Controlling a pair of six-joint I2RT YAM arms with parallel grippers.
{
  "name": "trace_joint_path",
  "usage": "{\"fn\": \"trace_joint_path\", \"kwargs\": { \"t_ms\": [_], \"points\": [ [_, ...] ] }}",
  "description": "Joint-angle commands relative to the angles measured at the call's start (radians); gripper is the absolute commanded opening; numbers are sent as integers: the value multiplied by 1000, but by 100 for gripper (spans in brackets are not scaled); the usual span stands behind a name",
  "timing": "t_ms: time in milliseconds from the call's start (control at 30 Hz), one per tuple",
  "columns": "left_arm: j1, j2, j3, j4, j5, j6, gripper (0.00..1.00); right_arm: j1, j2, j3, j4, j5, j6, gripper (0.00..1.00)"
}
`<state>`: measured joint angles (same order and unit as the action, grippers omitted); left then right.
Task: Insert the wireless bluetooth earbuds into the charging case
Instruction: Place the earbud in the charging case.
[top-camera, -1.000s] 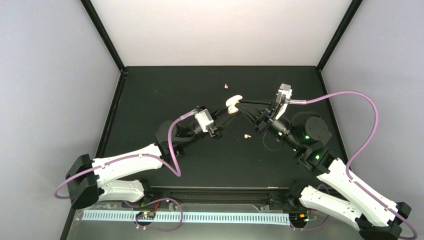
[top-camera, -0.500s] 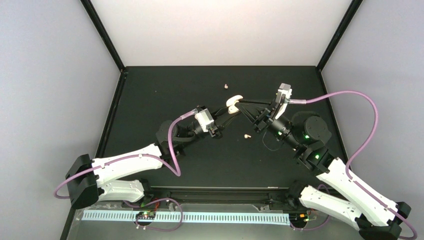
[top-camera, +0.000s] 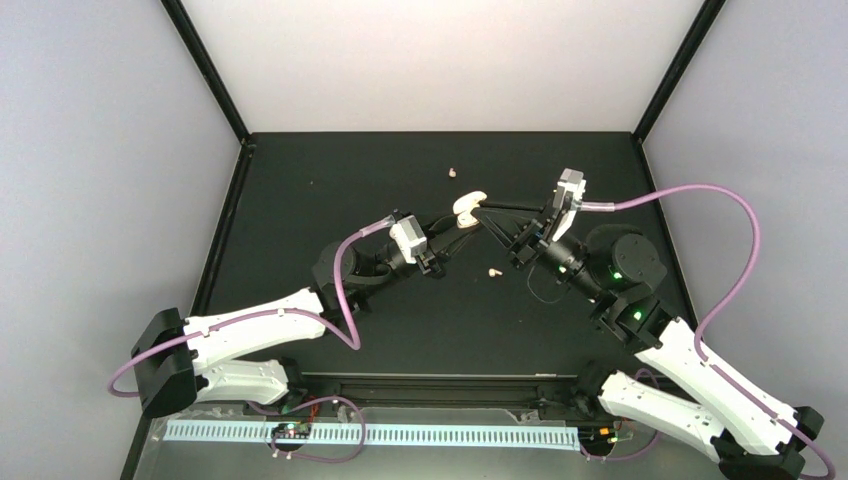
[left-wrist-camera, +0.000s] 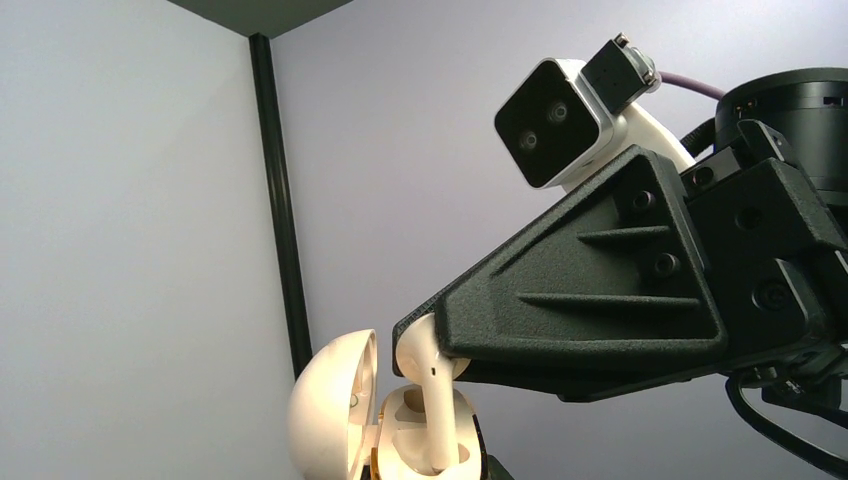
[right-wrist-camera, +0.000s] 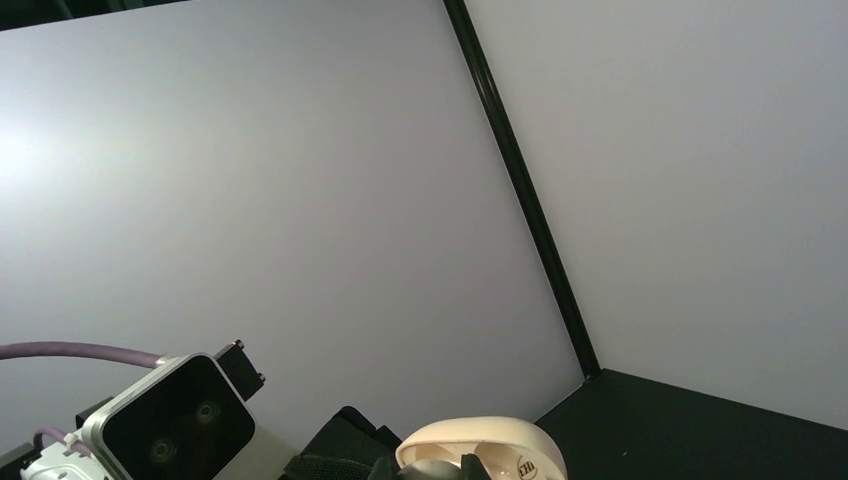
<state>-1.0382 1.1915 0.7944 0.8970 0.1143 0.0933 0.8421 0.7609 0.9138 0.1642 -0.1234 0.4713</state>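
My left gripper (top-camera: 452, 222) is shut on the open cream-white charging case (top-camera: 467, 206) and holds it above the table. In the left wrist view the case's lid (left-wrist-camera: 332, 410) stands open to the left of its base (left-wrist-camera: 400, 447). My right gripper (top-camera: 480, 208) is shut on one earbud (left-wrist-camera: 430, 385). Its head is pinched between the black fingers (left-wrist-camera: 580, 310) and its stem reaches down into a socket of the base. Two more earbuds lie on the table, one at the back (top-camera: 452, 172) and one near the middle (top-camera: 493, 270). A fourth is out of view.
The black table (top-camera: 300, 200) is walled by grey panels left and right and a white one behind. The right wrist view shows the lid's rim (right-wrist-camera: 480, 445) at the bottom edge and the left wrist camera (right-wrist-camera: 160, 425).
Both grippers have edged very slightly toward the front with the case and the earbud. The grips are unchanged and the loose earbuds have not moved.
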Motion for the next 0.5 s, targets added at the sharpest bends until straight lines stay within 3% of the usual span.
{"fn": "trace_joint_path", "kwargs": {
  "t_ms": [0,467],
  "points": [
    [-4,-19,54,26,-21,-43,2,0,-9,-15,-22,-37,-37,1],
    [-5,-34,28,22,32,-38,2,1,-29,-12,-11,1,-65,1]
  ]
}}
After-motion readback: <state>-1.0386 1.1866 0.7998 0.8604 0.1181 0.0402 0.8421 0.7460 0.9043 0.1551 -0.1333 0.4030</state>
